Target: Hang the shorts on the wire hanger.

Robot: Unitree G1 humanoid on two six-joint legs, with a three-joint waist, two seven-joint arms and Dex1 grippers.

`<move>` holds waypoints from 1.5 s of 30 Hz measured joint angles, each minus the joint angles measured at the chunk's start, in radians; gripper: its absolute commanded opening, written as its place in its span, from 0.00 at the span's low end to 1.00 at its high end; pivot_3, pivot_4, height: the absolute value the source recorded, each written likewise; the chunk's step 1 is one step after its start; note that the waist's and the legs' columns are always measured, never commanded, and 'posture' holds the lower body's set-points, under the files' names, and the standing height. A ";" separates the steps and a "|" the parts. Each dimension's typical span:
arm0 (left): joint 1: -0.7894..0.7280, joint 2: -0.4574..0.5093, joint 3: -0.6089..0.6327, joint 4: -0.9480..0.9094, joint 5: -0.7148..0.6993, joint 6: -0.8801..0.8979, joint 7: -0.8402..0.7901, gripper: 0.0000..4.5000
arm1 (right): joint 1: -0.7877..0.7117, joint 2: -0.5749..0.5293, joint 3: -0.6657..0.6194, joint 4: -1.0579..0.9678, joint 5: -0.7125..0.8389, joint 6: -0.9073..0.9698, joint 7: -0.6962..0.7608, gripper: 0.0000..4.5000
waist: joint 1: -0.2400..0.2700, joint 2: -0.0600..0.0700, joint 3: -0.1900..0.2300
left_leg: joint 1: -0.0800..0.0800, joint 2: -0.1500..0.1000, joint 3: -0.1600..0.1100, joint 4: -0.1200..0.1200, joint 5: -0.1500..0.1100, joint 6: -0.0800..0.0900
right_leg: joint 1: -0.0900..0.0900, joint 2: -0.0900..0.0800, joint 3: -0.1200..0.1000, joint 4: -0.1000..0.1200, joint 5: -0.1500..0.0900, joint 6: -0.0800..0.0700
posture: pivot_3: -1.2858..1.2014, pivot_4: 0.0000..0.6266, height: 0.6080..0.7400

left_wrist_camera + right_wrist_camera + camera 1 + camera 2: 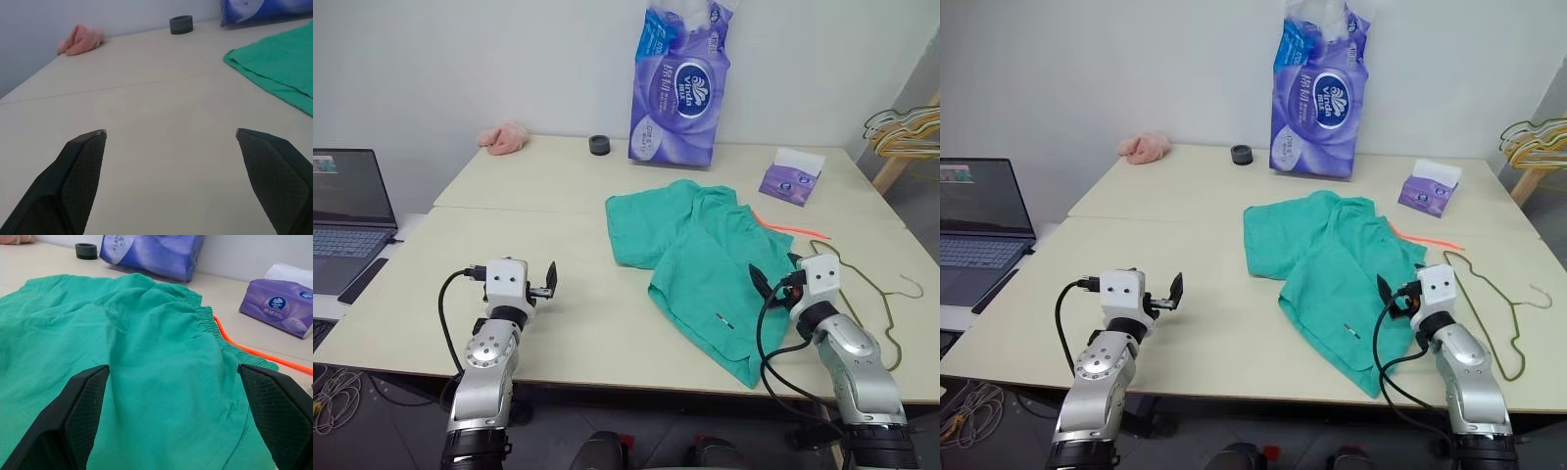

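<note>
While both my arms reach forward over the near edge of the table (558, 352), neither one holds anything. My left gripper (544, 280) hovers over bare tabletop on the left, its two black fingers (80, 169) spread wide apart. My right gripper (766, 284) sits low on the right, fingers (83, 401) just as far apart, right at the near right part of the shorts (700, 259).

These shorts lie flat and rumpled a little right of the table's middle, with the gathered waistband toward the right and one leg running to the near edge, where a small white mark shows by the hem. An orange strip (783, 227) pokes out from under the waistband on the far right side.

Right of the shorts, the wire hanger (1489, 294) lies flat on the table, its hook pointing right, close beside my right arm and apart from the fabric.

Farther back stand a big purple pack of tissues (680, 88), a small purple tissue box (791, 181), a dark roll of tape (599, 146) and a pink cloth lump (504, 138) at the far left. A laptop (347, 211) sits off the table's left side, and a bunch of hangers (906, 127) hangs at the far right.
</note>
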 measured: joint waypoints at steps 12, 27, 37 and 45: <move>-0.010 0.010 -0.013 0.000 -0.002 0.014 -0.040 1.00 | 0.017 0.006 -0.006 -0.008 0.004 0.024 -0.013 0.99 | -0.001 0.000 0.000 | 0.000 0.000 0.000 0.000 0.000 0.000 | 0.000 0.000 0.000 0.000 0.000 0.000 | 0.56 0.04 1.00; -0.025 0.011 -0.029 0.000 -0.001 0.029 -0.041 1.00 | 0.032 0.005 0.002 -0.031 0.024 0.042 0.001 0.99 | -0.036 -0.003 -0.001 | 0.002 0.020 0.048 0.002 -0.004 -0.003 | -0.017 0.025 0.047 0.000 0.011 0.009 | 0.56 0.05 1.00; -0.025 0.011 -0.029 0.000 -0.001 0.029 -0.040 1.00 | 0.034 0.002 0.008 -0.042 0.021 0.042 0.008 0.99 | -0.048 -0.003 -0.001 | 0.002 0.020 0.046 0.002 -0.004 -0.002 | -0.017 0.025 0.046 0.001 0.013 0.005 | 0.56 0.06 1.00; -0.025 0.011 -0.028 0.000 0.003 0.029 -0.029 1.00 | 0.032 0.002 0.028 -0.044 0.018 0.042 0.027 0.99 | -0.049 -0.003 -0.001 | 0.002 0.020 0.046 0.003 -0.004 -0.002 | -0.017 0.025 0.046 0.001 0.013 0.005 | 0.56 0.07 1.00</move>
